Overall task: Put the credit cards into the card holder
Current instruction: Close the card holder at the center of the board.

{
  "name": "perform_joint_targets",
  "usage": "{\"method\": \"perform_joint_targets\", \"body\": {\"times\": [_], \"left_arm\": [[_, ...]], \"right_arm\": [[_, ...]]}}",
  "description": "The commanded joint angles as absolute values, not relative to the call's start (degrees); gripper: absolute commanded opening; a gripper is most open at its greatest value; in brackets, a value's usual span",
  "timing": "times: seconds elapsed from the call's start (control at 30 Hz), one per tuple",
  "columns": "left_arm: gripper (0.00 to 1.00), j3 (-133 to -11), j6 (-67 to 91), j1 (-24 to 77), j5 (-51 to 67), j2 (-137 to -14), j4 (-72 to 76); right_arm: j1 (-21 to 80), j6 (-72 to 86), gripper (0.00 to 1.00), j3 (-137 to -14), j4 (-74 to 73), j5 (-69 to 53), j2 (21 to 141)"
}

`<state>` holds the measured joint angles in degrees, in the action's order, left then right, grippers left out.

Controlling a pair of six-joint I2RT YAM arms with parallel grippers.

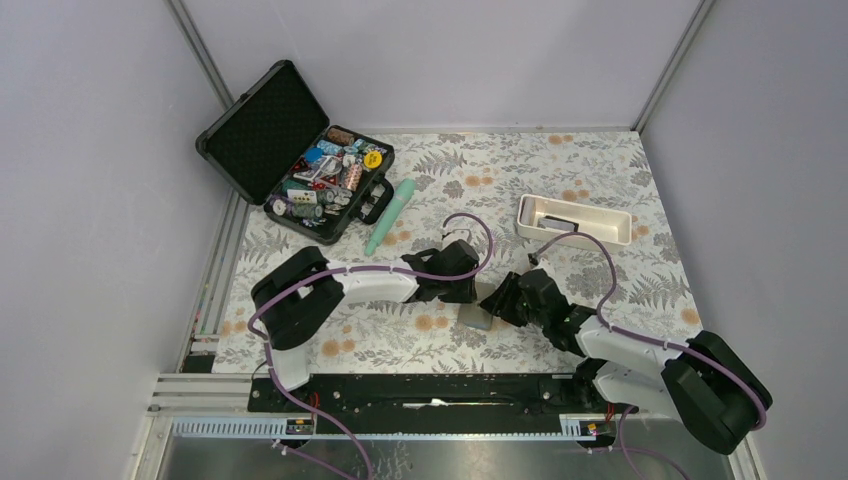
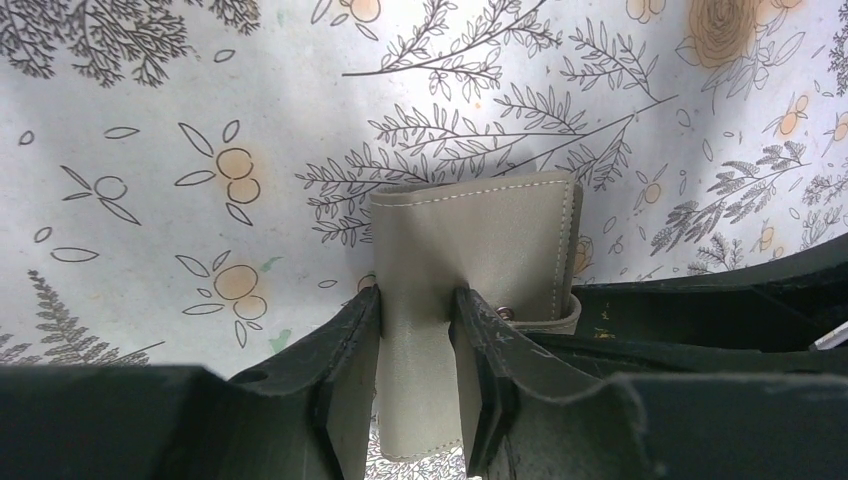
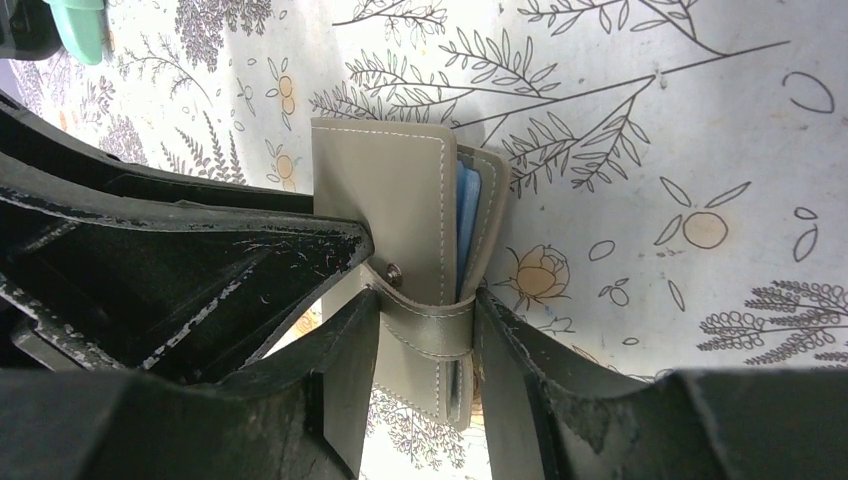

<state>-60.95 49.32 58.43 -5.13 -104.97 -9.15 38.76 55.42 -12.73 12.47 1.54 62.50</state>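
We grip the card holder (image 3: 385,190) in left claw (image 2: 415,305), right claw (image 3: 425,305) part open around its strap edge. A blue card (image 3: 467,215) shows at its three o'clock edge. Fastening the strap (image 3: 435,335) likely follows.

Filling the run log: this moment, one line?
left gripper: shut on grey-brown folding card holder | right gripper: part open around its strap edge | thin blue card: inside

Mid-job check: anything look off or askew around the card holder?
Nothing damaged or spilled. The card holder gapes slightly on one side, a blue card showing in the fold, while the left gripper pinches it and the right gripper is part open around its edge.
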Motion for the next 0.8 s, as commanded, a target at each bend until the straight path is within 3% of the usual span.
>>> {"method": "perform_joint_targets", "body": {"times": [0.0, 0.77], "left_arm": [[0.33, -58.5, 48.7, 59.8, -2.2, -106.3, -11.5], [0.33, -55.4, 47.7, 58.7, -2.9, -100.0, -11.3]], "right_arm": [[40.5, 54.7, 0.47, -10.3, 0.5, 4.9, 68.9], [43.2, 54.7, 0.41, -15.8, -3.1, 6.9, 80.8]]}}
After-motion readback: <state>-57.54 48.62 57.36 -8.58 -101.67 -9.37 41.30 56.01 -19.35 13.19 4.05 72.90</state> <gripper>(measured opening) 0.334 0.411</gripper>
